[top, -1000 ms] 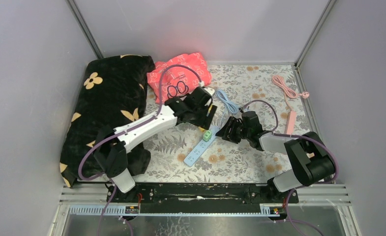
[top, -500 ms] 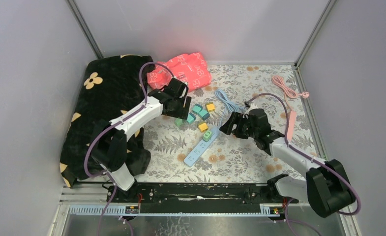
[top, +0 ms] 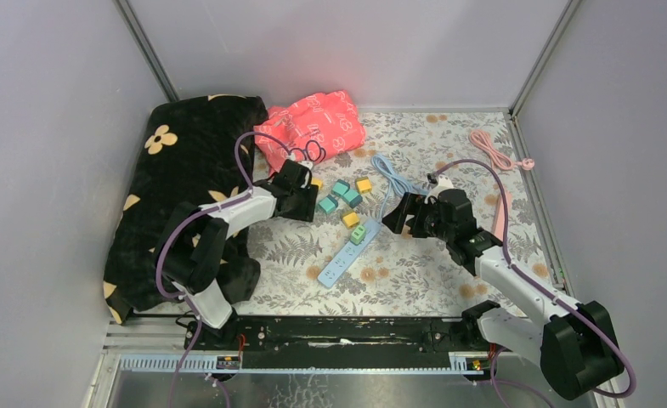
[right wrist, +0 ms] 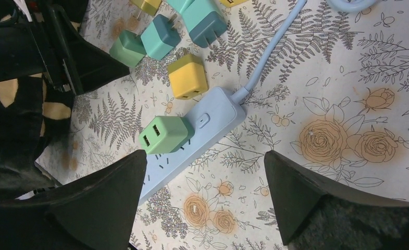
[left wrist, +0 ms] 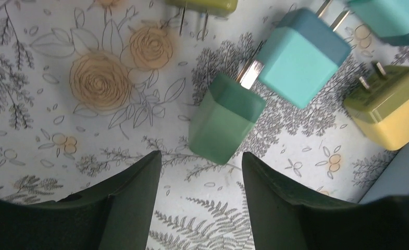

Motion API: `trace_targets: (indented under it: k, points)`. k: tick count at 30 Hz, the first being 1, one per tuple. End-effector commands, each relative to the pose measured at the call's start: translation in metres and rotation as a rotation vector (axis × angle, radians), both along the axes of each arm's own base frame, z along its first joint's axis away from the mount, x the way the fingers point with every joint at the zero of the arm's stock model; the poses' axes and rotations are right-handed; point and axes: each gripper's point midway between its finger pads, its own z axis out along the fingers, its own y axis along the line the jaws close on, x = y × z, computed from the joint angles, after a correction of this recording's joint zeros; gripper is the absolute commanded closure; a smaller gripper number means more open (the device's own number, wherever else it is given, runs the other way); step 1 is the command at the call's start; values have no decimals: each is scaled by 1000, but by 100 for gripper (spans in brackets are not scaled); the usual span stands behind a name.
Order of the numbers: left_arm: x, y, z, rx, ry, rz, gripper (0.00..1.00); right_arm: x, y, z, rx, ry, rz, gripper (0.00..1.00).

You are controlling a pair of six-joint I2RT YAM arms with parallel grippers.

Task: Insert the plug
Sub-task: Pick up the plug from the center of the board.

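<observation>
Left end effector (left wrist: 201,156) parted, empty, near teal-green plug (left wrist: 225,119), right end effector (right wrist: 205,156) wide, empty

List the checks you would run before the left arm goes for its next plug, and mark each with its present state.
1. Left gripper open and empty: ok.
2. Pale green plug in line with the gripper's gap: ok, it lies just ahead, tilted.
3. Room around that plug: not ok, the teal plug crowds its prong end.
4. Free sockets on the power strip: ok, only the green plug is seated.
5. Right gripper open above the strip, holding nothing: ok.
6. Pale green plug's prongs straight: cannot tell.
</observation>
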Motion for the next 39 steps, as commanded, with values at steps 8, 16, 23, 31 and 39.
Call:
trace_targets:
  k: [8, 16, 23, 31, 39]
  points:
    - [36, -22, 4, -94, -148, -31, 43, 0, 5, 16, -3, -60, 46, 9]
    - [31, -27, 1, -120, -133, -51, 59, 0, 10, 15, 15, -45, 64, 9]
    - [22, -34, 12, -134, -146, -72, 76, -1, 13, 22, 26, -57, 85, 9]
    - [5, -44, 42, -165, -139, -124, 89, -4, 23, 41, 26, -92, 181, 9]
    - [-25, -60, 91, -236, -119, -259, 94, -15, 38, 75, 52, -167, 339, 9]
